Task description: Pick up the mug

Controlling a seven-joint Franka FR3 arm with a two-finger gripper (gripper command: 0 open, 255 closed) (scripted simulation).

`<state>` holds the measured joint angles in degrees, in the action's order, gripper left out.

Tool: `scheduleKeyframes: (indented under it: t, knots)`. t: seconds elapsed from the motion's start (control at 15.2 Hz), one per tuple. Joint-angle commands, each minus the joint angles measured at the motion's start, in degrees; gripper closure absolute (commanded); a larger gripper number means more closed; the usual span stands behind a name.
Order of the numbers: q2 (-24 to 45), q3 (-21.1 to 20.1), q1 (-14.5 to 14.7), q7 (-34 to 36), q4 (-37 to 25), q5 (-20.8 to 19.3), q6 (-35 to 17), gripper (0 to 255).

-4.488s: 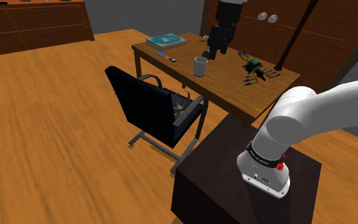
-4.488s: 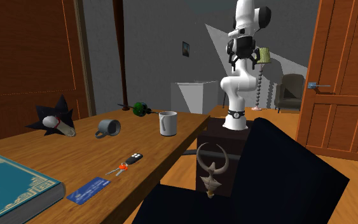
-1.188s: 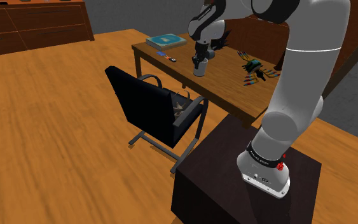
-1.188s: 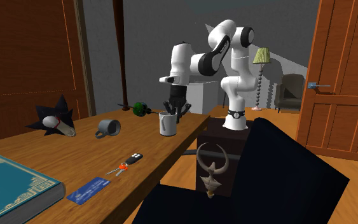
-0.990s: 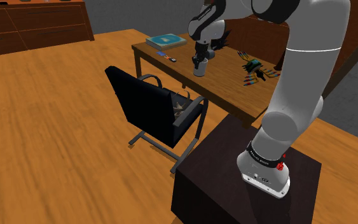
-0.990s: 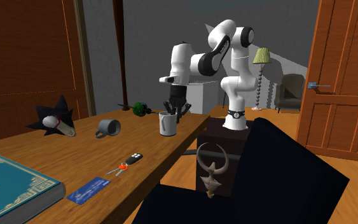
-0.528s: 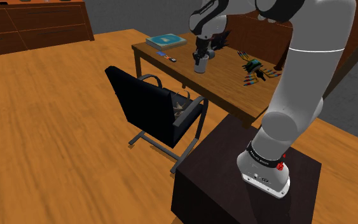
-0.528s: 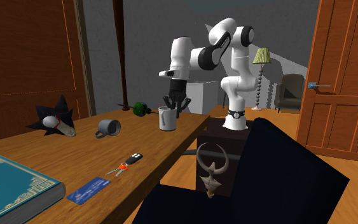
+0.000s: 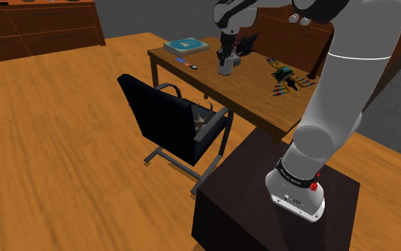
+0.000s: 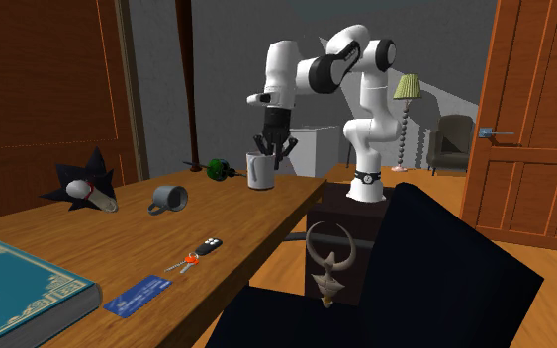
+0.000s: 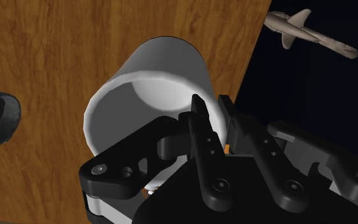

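Wood-floored room with a wooden surface [image 9: 252,89] standing in front of the stand [image 9: 277,203]. The white mug [image 10: 259,171] is over the surface's near part, upright in the second exterior view and seemingly a little clear of the wood. The black hand [image 10: 270,151] grips it from above by the rim, one finger [image 11: 199,127] inside the cup and the other outside the wall, pinched narrowly on it. A dark grey mug [image 10: 170,198] lies on its side nearby. Farther along lie keys [image 10: 199,252], a blue card [image 10: 138,294] and a teal book [image 10: 9,292]. A black chair [image 9: 170,125] sits beside the surface.
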<state>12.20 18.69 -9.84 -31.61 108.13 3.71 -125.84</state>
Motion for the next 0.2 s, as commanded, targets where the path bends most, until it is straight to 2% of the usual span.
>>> scheduleKeyframes:
  t: [0.0,0.13]
  knots:
    - [-0.6,0.1,0.1,0.2,-0.8,-0.3,1.3,255]
    - [-0.6,0.1,0.1,0.2,-0.8,-0.3,1.4,255]
